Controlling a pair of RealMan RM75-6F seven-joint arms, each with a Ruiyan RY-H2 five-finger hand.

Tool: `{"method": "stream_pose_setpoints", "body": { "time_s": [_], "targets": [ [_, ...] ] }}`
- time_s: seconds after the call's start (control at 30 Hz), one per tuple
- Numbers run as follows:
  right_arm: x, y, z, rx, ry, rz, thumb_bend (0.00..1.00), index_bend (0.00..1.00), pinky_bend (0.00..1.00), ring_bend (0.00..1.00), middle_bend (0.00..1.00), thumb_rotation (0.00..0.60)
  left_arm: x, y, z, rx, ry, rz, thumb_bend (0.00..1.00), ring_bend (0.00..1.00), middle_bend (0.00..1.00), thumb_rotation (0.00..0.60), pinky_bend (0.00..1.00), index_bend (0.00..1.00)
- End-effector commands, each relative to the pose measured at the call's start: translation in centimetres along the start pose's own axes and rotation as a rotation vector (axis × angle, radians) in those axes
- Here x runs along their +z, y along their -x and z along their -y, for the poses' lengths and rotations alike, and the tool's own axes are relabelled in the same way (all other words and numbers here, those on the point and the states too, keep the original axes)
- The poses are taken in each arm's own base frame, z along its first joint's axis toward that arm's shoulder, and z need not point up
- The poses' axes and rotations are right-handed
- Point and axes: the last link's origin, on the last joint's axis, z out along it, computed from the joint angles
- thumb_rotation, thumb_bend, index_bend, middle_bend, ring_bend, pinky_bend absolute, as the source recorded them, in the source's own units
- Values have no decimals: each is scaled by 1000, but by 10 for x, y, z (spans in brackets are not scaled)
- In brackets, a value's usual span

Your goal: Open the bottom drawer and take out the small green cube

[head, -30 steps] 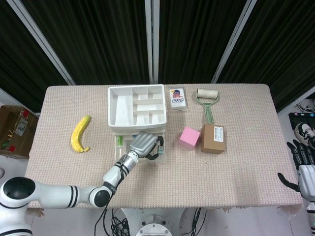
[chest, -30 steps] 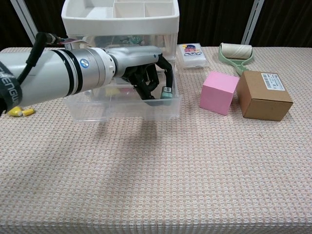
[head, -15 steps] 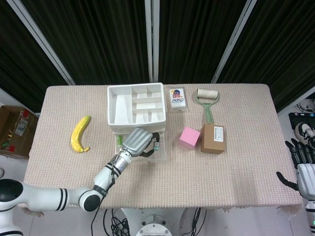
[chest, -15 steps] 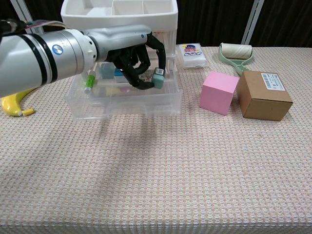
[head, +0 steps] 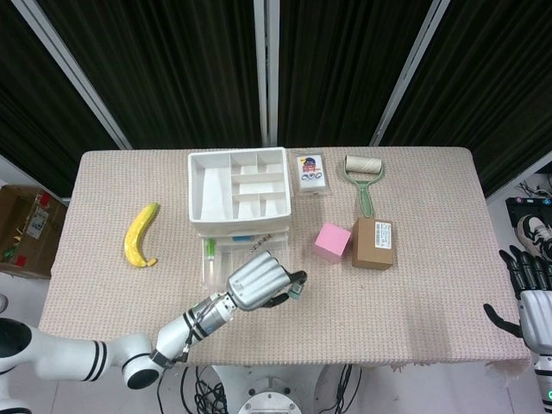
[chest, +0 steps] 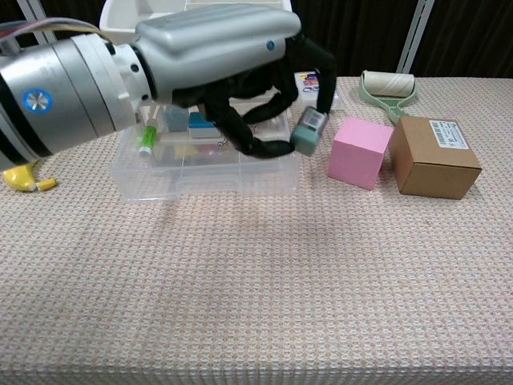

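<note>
My left hand hovers above the table in front of the open bottom drawer. It pinches the small green cube at its fingertips, clear of the drawer's front wall. The white drawer unit stands behind, with a compartment tray on top. The drawer holds a green marker and a few small coloured items. My right hand hangs off the table's right edge, fingers apart, holding nothing.
A pink cube and a brown cardboard box sit right of the drawer. A lint roller and a small packet lie behind them. A banana lies at the left.
My left hand has lifted the green cube out of the drawer and carried it forward and to the right, past the drawer's front wall. The right hand has stayed put.
</note>
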Motion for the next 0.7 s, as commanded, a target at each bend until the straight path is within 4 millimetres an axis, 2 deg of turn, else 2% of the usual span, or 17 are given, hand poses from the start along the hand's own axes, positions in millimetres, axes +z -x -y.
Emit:
{"method": "stream_pose_setpoints", "body": {
  "time_s": [0.03, 0.3, 0.4, 0.5, 0.57, 0.7],
  "targets": [
    [-1, 0, 0, 2, 2, 0, 133, 0, 0, 0, 0, 600, 2, 25, -8, 121, 121, 78, 363, 943, 813, 600, 1000, 451],
    [-2, 1, -2, 4, 8, 2, 133, 0, 0, 0, 0, 600, 8, 54, -5, 190, 103, 164, 362, 942, 811, 600, 1000, 435],
    [-2, 1, -2, 3, 6, 4, 133, 0, 0, 0, 0, 600, 9, 57, -3, 212, 94, 185, 348, 937, 800, 600, 1000, 348],
    [-1, 1, -2, 3, 7, 5, 133, 0, 0, 0, 0, 600, 9, 54, -4, 210, 76, 169, 310, 934, 790, 600, 1000, 223],
    [-1, 1, -2, 4, 5, 3, 133, 0, 0, 0, 0, 600, 8, 48, -4, 203, 61, 141, 294, 935, 790, 600, 1000, 198],
    [-1, 1, -2, 6, 3, 1, 133, 0, 0, 0, 0, 600, 0, 23, 5, 136, -22, 17, 260, 935, 789, 600, 1000, 190]
  ]
}}
